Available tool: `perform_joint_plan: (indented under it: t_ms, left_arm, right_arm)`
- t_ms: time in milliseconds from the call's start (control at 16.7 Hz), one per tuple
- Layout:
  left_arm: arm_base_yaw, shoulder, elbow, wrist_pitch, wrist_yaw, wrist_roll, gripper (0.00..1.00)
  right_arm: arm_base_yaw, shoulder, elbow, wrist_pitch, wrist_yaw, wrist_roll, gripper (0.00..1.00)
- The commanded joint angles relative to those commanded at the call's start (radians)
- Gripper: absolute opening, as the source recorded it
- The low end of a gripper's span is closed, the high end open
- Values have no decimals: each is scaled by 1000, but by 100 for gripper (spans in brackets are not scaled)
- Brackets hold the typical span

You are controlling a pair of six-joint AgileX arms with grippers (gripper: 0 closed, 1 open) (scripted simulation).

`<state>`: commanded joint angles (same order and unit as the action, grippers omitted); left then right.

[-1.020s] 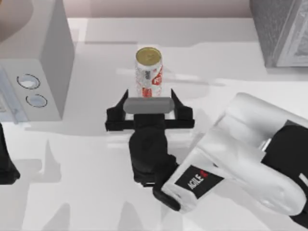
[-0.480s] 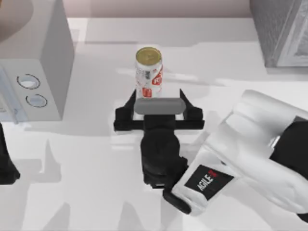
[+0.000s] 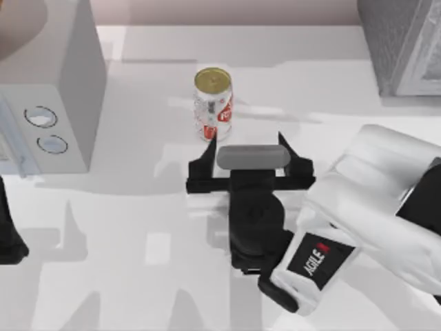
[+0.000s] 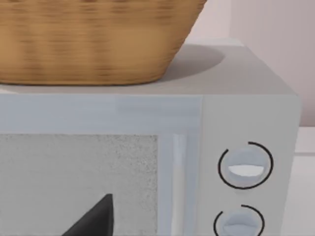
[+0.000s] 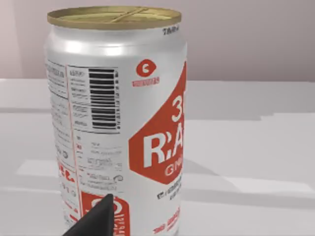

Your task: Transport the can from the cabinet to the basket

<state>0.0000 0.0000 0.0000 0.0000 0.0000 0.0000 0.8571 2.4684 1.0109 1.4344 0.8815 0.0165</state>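
From above, the can (image 3: 213,103) stands upright on the white table (image 3: 138,207), a little left of the middle and toward the far edge, its dull gold top up and red label patches on its white side. The right end effector (image 3: 249,150) sits just in front of the can and slightly to its right, its two black fingers spread wide; the left fingertip (image 3: 209,146) is at the can's base, and the can is not between the fingers. The white right arm (image 3: 372,207) reaches in from the lower right. At the left stands a grey microwave (image 3: 62,89) with two dials (image 3: 45,127) on its front, and a grey cabinet (image 3: 403,45) occupies the top right corner. The left arm (image 3: 8,234) is parked at the left edge; whether its end effector is wide or narrow cannot be told.

In the left wrist view, a woven basket (image 4: 93,42) rests on top of the microwave (image 4: 246,113), and a dark fingertip (image 4: 96,219) shows against its door.

In the right wrist view, the can (image 5: 118,118) is close and upright on the table (image 5: 246,147), with a barcode and red label, and a dark fingertip (image 5: 96,219) in front of its base.
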Motion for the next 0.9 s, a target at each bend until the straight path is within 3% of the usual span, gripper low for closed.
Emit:
perform_joint_plan:
  t_ms: [420, 900]
  left_arm:
    - [0, 0, 0, 0, 0, 0, 100]
    - [0, 0, 0, 0, 0, 0, 100]
  right_arm:
    - [-138, -217, -118, -191, -104, 6, 100]
    - [-497, -1059, -485, -748, -409, 7, 100]
